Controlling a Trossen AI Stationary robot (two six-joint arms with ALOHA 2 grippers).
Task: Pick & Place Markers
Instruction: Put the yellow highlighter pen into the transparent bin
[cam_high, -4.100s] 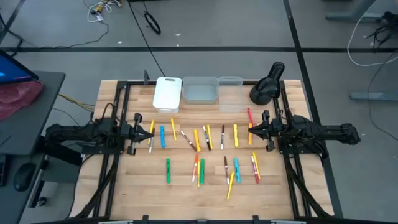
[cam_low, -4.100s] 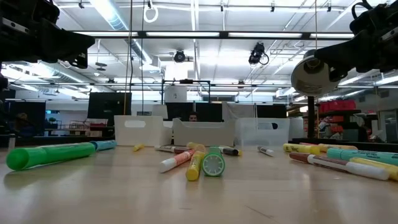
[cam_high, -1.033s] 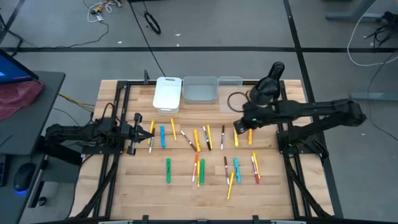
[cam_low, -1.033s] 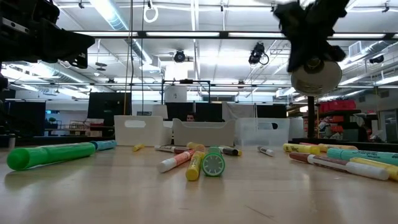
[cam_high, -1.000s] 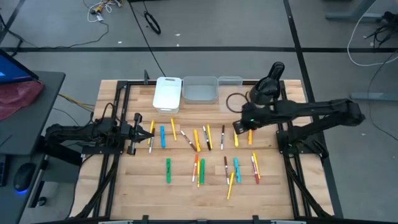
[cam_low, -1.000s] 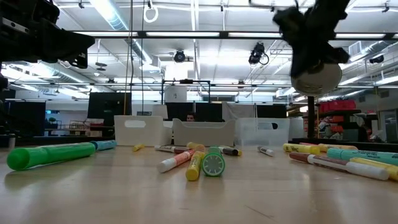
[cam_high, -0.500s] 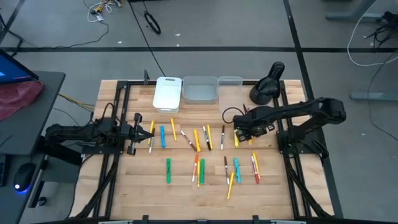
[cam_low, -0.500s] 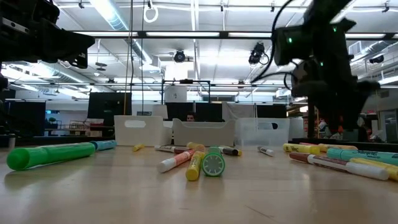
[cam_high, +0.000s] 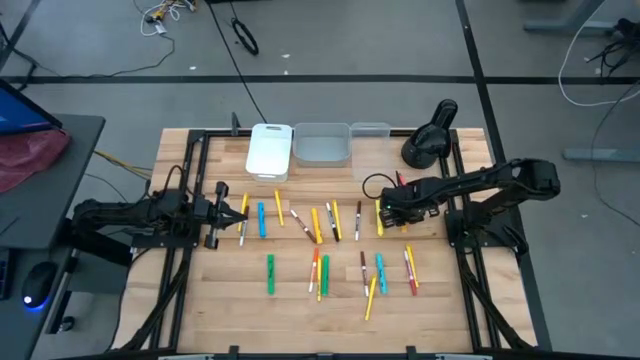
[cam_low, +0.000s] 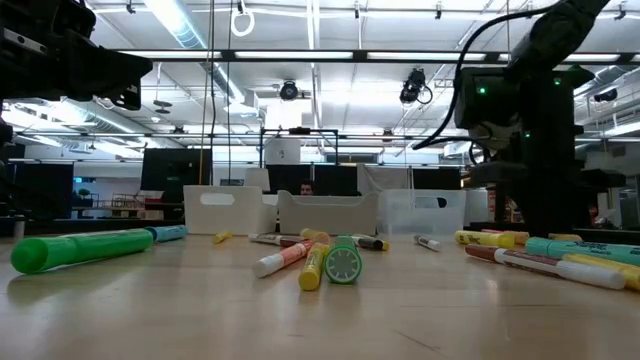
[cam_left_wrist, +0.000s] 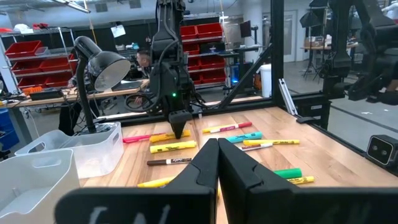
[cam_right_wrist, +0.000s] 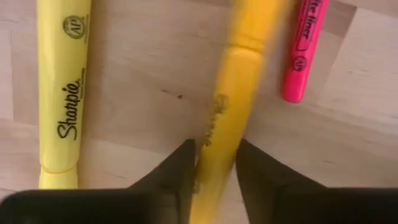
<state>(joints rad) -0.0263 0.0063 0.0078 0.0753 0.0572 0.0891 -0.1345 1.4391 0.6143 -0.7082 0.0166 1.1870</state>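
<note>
Beside a "Sharpie" highlighter (cam_right_wrist: 60, 93), right jaws straddle a yellow marker (cam_right_wrist: 233, 106), seemingly gripping.

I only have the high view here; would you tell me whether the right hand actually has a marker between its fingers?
Observer: Yes. In the right wrist view the right hand straddles a yellow marker, with a finger against each side.
Operator: Thank you. What lies next to it?
Observer: A yellow Sharpie highlighter on one side and a pink marker on the other, both clear of the fingers.
Operator: And the left hand?
Observer: Its wrist view shows the left hand shut, with nothing in it.
</note>
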